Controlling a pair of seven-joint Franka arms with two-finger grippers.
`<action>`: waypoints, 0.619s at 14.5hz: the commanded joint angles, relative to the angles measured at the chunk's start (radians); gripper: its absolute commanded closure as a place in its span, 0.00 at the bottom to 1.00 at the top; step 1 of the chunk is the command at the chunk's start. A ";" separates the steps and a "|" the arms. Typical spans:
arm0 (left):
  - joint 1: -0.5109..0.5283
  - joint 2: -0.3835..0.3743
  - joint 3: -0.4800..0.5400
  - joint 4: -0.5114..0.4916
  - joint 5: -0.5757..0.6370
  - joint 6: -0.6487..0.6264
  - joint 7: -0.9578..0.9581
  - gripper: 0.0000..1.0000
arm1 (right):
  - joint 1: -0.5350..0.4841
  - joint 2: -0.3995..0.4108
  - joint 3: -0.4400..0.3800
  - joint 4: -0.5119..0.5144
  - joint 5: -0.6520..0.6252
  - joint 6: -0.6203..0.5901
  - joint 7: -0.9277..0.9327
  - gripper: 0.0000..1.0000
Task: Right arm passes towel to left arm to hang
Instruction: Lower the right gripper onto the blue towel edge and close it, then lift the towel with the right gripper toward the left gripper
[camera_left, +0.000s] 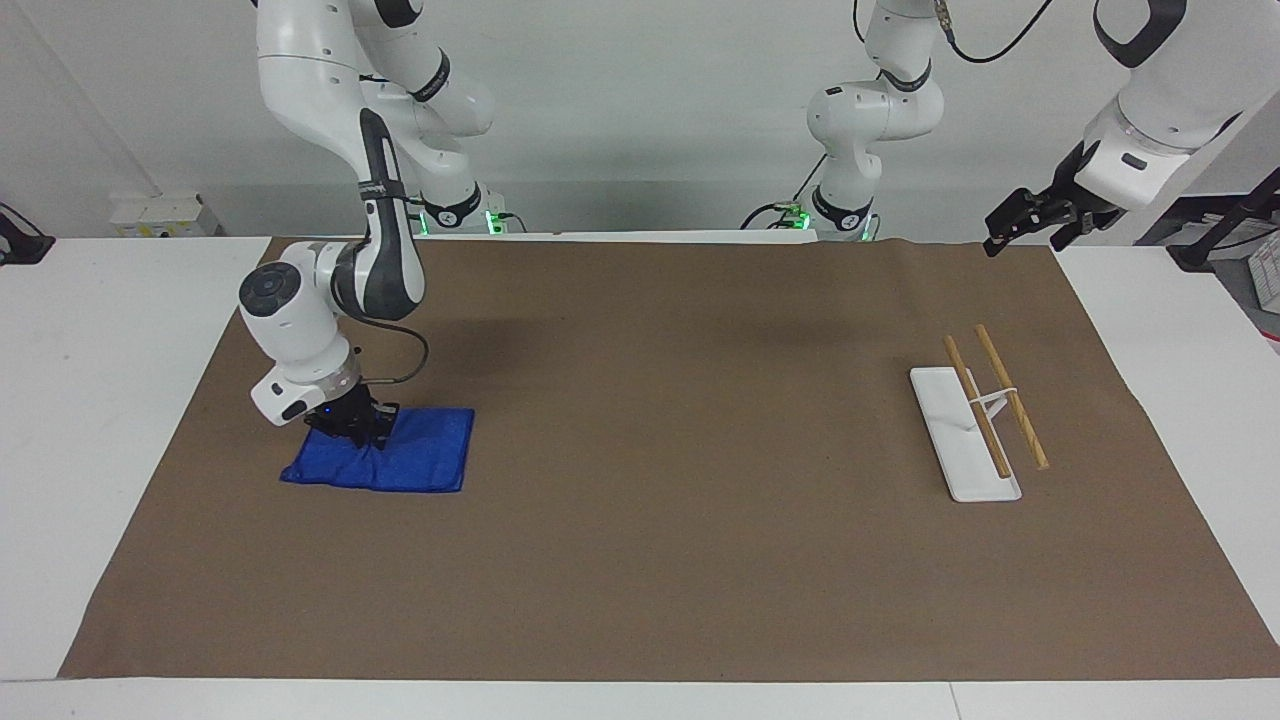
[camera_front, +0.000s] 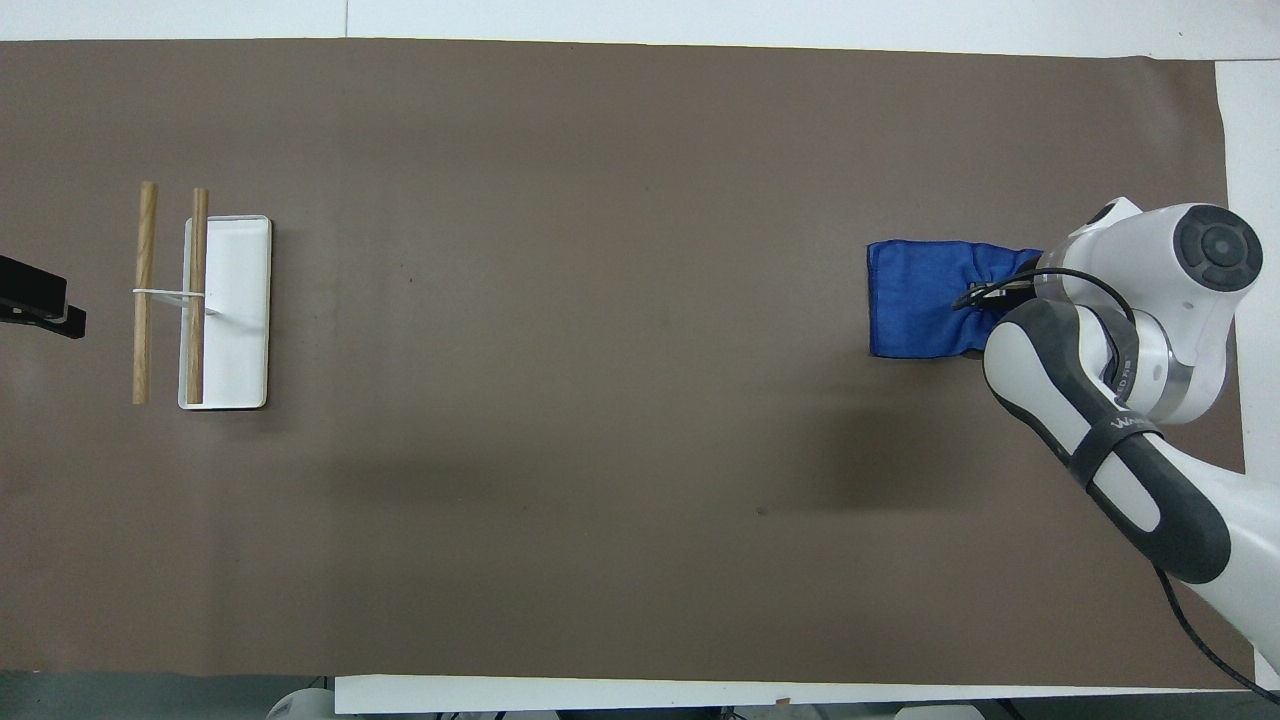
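Observation:
The blue towel (camera_left: 405, 458) lies on the brown mat toward the right arm's end of the table. It also shows in the overhead view (camera_front: 918, 298). My right gripper (camera_left: 357, 424) is down on the towel's end nearer the right arm's side, shut on it, and the cloth is bunched and creased there. In the overhead view the right gripper (camera_front: 985, 298) is mostly hidden under its own wrist. My left gripper (camera_left: 1028, 224) waits raised over the mat's corner at the left arm's end, and its tip shows in the overhead view (camera_front: 40, 305).
A towel rack with a white base (camera_left: 950, 440) and two wooden bars (camera_left: 1012, 398) stands toward the left arm's end; it also shows in the overhead view (camera_front: 235, 310). The brown mat (camera_left: 680, 450) covers the white table.

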 joint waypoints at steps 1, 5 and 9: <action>0.009 -0.008 -0.002 0.007 -0.009 -0.019 0.006 0.00 | -0.008 -0.002 0.017 0.009 0.013 -0.031 0.052 1.00; 0.009 -0.008 -0.004 0.007 -0.009 -0.019 0.006 0.00 | -0.014 -0.030 0.075 0.142 0.054 -0.294 0.251 1.00; 0.007 -0.006 -0.004 0.007 -0.009 -0.010 0.005 0.00 | -0.014 -0.056 0.149 0.242 0.136 -0.495 0.521 1.00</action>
